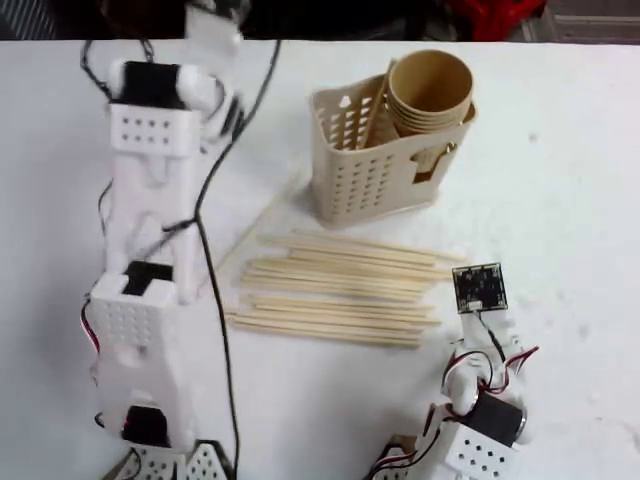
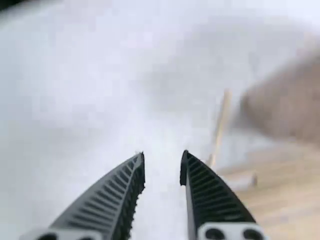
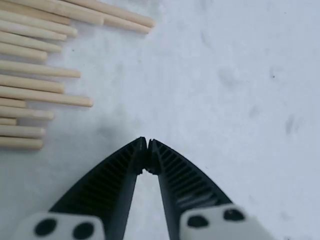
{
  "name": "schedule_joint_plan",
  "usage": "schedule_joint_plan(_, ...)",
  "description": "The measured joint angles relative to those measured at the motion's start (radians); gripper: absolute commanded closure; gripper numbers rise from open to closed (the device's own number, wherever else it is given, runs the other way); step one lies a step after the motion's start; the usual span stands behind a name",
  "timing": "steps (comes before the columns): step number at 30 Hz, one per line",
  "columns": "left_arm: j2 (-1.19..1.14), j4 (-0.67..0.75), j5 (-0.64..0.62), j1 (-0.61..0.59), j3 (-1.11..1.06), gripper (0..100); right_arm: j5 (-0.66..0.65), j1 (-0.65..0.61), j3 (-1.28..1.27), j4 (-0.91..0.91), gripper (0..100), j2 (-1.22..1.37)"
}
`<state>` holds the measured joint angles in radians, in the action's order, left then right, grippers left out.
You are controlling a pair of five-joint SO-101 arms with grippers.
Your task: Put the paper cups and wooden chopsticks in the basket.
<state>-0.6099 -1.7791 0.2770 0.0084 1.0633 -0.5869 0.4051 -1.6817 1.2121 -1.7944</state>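
Chopsticks [image 1: 340, 290] are lying flat on table [image 1: 560, 180], long axes running side to side, near basket [image 1: 360, 180]. Cups [image 1: 430, 90] are sitting upright inside it. Left gripper [image 2: 162, 160] is hanging slightly parted, empty; right gripper [image 3: 148, 142] is pinching together on nothing.

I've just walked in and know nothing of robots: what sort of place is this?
Probably a robotics workbench or lab: small white arms with loose wires stand on a white table, beside wooden chopsticks and a basket holding paper cups.

We see bright, diffuse light washing the white counter [image 1: 560, 150] almost to glare, while only soft, faint shadows edge the chopsticks [image 1: 340, 290] lying on it.
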Motion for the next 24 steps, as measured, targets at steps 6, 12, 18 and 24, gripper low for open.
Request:
schedule_joint_plan(6, -0.002, 0.12, 0.17, 0.003, -0.457, 86, 0.0, 0.0, 0.0, 0.0, 97.8, 0.0)
schedule_joint_plan(12, -0.002, 0.324, 0.204, 0.003, -0.73, 86, 0.0, 0.0, 0.0, 0.0, 97.8, 0.0)
schedule_joint_plan(18, -0.002, 0.446, 0.204, 0.026, -0.842, 86, 0.0, 0.0, 0.0, 0.0, 97.8, 0.0)
schedule_joint_plan(24, -0.002, 0.471, 0.204, 0.068, -0.861, 86, 0.0, 0.0, 0.0, 0.0, 97.8, 0.0)
